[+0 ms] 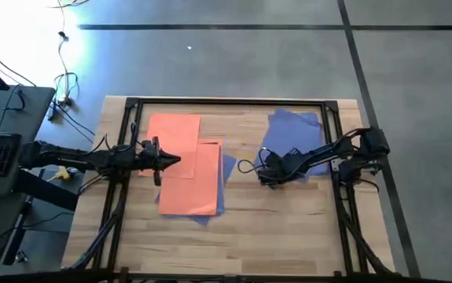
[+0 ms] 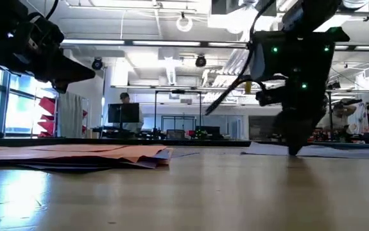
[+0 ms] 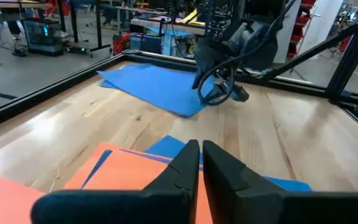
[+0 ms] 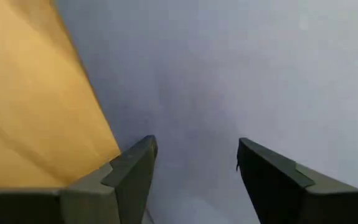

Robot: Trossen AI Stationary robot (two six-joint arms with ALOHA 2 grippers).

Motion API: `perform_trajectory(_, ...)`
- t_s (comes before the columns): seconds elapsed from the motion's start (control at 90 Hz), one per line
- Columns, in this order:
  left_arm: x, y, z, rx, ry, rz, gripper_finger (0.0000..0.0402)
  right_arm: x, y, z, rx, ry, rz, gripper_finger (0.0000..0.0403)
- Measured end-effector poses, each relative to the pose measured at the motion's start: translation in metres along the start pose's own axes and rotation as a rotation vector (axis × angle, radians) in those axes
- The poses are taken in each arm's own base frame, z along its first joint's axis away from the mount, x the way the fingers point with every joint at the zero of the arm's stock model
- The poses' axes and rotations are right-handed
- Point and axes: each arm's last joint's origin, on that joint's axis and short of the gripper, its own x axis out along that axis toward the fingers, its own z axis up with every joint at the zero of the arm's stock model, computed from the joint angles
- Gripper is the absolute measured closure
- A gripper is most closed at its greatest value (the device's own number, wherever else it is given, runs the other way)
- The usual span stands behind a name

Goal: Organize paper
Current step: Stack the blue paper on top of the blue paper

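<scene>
Orange sheets [image 1: 185, 163] lie overlapped on the left half of the wooden table [image 1: 288, 224], blue edges showing beneath. Blue sheets [image 1: 295, 135] lie on the right half, well apart from them. Left gripper [image 1: 169, 160] hovers above the orange sheets, fingers closed together, holding nothing. Right gripper [image 4: 194, 165] points down at the blue sheets' near edge, fingers spread, nothing between them.
</scene>
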Motion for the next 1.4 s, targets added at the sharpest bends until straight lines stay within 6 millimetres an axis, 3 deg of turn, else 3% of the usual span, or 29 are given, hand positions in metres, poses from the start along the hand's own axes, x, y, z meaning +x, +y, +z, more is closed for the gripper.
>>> perform_trajectory(0.289,0.0,0.0,0.0,0.0,0.0,0.0,0.0402,-0.001,-0.01,-0.011,-0.287,0.134,-0.056,0.0193)
perform_trajectory(0.5,0.0,0.0,0.0,0.001,0.0,0.0,0.0402,-0.003,-0.002,-0.012,-0.423,0.104,-0.009,0.0218)
perform_trajectory(0.7,0.0,0.0,0.0,0.001,0.0,0.0,0.0402,-0.005,0.007,-0.004,-0.411,-0.026,0.021,0.0229)
perform_trajectory(0.956,0.0,0.0,0.0,0.0,-0.001,0.0,0.0402,-0.006,0.004,0.001,-0.444,-0.076,-0.056,0.0229)
perform_trajectory(1.233,0.0,0.0,0.0,0.001,0.0,0.0,0.0402,-0.004,-0.009,-0.006,-0.56,0.035,-0.147,0.0229)
perform_trajectory(1.4,0.0,0.0,0.0,0.0,0.0,0.0,0.0402,0.004,-0.017,-0.012,-0.495,0.101,-0.156,0.0229)
